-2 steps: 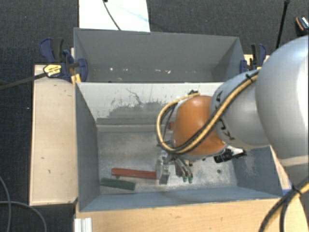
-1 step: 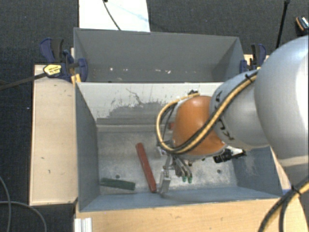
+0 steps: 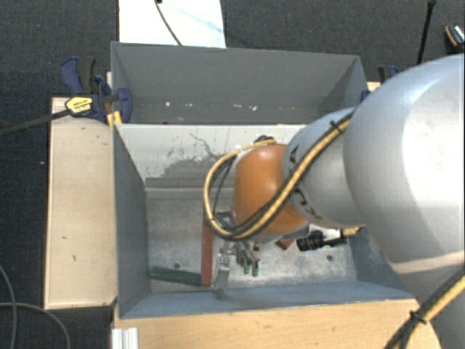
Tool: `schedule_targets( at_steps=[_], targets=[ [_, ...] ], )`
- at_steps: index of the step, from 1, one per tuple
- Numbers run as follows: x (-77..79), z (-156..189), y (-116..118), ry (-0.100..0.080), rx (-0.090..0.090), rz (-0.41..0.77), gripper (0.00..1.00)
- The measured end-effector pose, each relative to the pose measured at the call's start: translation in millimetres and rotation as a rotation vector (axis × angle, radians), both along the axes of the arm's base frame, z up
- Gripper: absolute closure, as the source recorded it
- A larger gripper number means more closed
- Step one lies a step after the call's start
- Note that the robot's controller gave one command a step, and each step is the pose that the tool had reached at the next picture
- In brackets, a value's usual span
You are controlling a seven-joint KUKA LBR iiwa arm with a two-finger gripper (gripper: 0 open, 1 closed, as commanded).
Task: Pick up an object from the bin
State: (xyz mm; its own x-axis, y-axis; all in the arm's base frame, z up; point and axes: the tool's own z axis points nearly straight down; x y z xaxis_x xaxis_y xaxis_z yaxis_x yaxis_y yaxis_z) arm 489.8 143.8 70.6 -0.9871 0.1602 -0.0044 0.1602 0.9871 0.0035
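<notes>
My gripper (image 3: 224, 271) is low in the bin, close to the front wall and just left of the middle, under the arm's orange cover. Right beside it on the left a narrow red-brown bar (image 3: 207, 257) lies lengthwise from front to back. A dark green long flat thing (image 3: 174, 275) lies on the floor to the left, its end reaching the foot of the red-brown bar. Just right of the gripper are small green-tipped pieces (image 3: 252, 269). I cannot make out anything held.
A small black thing with a white part (image 3: 320, 240) lies at the right of the floor, half under the arm. The arm and its cables cover the bin's right half. The bin's front wall is very near the gripper.
</notes>
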Motion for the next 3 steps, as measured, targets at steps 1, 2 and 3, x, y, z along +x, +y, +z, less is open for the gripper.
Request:
schedule_targets(
  at_steps=[1,2,3],
  targets=[
    [-2.6,0.0,39.5,-0.001,0.001,0.009,0.00],
    [53.6,0.5,31.7,-0.002,-0.001,0.033,0.00],
    [7.5,-0.5,77.0,0.005,-0.001,0.149,0.00]
  ],
)
